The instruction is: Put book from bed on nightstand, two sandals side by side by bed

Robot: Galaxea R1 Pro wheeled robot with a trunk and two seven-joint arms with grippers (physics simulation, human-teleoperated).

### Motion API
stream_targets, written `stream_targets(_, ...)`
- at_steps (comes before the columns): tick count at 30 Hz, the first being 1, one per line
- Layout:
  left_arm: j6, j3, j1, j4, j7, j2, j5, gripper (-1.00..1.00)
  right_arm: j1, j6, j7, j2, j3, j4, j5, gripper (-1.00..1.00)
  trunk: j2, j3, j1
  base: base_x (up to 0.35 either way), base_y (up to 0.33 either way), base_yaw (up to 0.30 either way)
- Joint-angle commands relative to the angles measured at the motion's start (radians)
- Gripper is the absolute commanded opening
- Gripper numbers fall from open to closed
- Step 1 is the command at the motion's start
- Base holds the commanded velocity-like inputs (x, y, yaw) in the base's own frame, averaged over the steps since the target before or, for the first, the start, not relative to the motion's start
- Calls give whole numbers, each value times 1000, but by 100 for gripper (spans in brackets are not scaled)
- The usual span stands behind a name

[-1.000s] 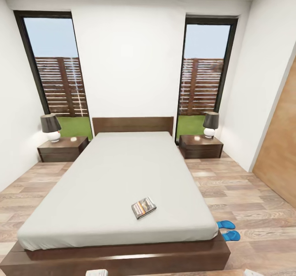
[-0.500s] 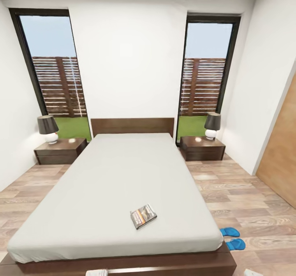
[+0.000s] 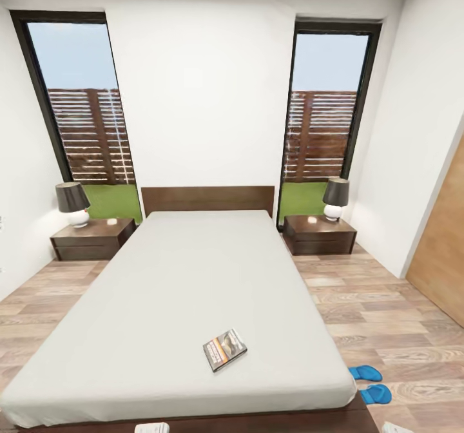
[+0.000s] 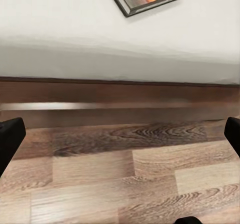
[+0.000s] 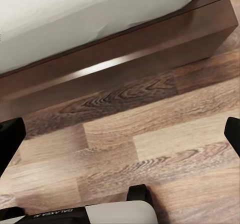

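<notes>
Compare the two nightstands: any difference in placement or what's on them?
The left nightstand stands by the left window, its lamp at its outer back corner; the right nightstand stands by the right window, its lamp likewise at its outer back corner. Both are dark wood, drawered, flanking the headboard, with no book on either.

Both arms low, at foot of bed [image 3: 180, 278], short of its frame.

Left gripper [image 4: 120, 139]: two dark fingers [image 4: 10, 136] spread wide apart, nothing between them. Aimed down and forward at bed's foot edge; held above floor, clear of frame. White part of left arm [image 3: 151, 428] just below bed's foot edge in head view.

Right gripper [image 5: 120, 141]: dark fingers [image 5: 9, 139] likewise wide apart, empty. Points down near bed's foot-end corner, above floor, not touching frame. White wrist housing with dark band behind fingers.
</notes>
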Motion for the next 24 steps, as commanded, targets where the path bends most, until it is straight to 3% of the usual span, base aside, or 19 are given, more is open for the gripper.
stream_targets(1,-4,9,0,1,-2,0,-10,100,-1,-4,7,0,8,4,-10,100,-1,0,0,3,0,112)
stream_targets(12,-4,9,0,1,-2,0,-10,100,-1,-4,7,0,8,4,-13,100,-1,0,0,18,0,119)
stream_targets(24,-4,9,0,1,-2,0,-10,100,-1,-4,7,0,8,4,-13,100,-1,0,0,289,0,5)
